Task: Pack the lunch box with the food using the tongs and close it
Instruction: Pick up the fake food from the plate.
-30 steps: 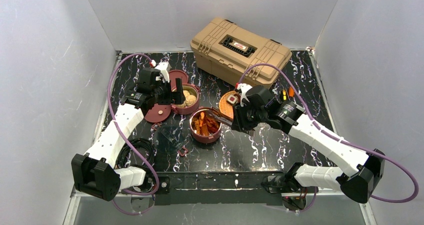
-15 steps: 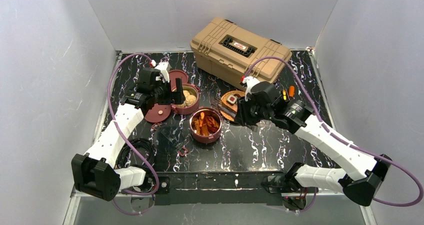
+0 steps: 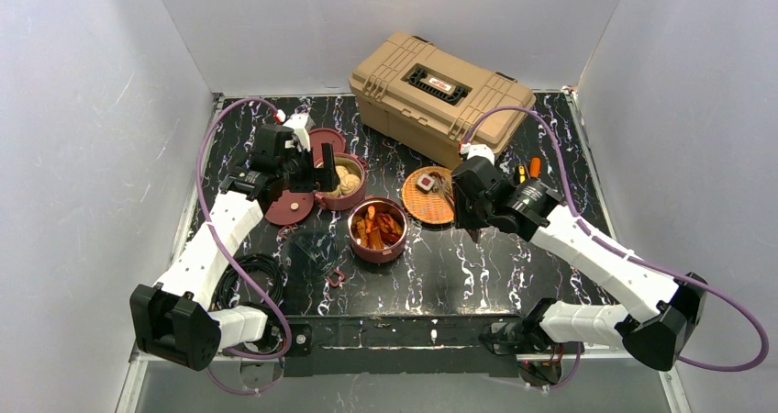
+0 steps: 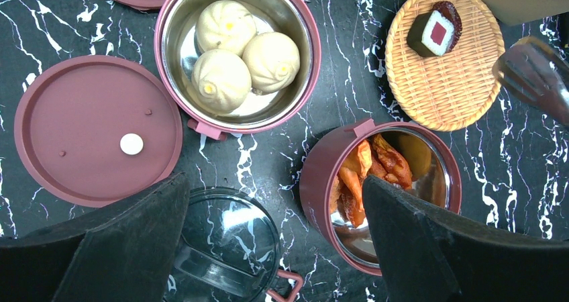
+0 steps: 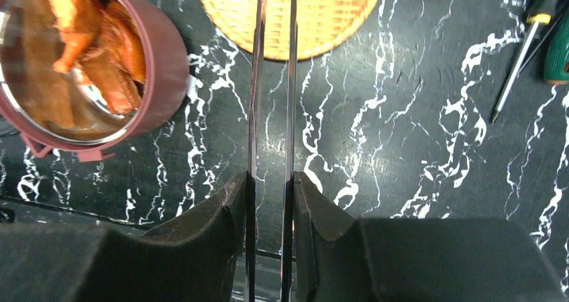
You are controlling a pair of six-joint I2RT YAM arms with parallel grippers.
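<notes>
The right gripper [image 5: 268,181], clamped on the tongs [image 5: 272,80], has shifted a little beside the woven plate [image 3: 431,209] — two pieces remain there. The left gripper [image 4: 274,181] gapes wide, empty.

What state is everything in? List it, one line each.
Bun bowl: open, three buns inside.
Chunk bowl: open, orange chunks inside.
Lid: off, lying flat.
Woven plate: two pieces on it.
Tongs: clamped in the right gripper, arms nearly together.
Left gripper: open, empty.
Toolbox: shut.
</notes>
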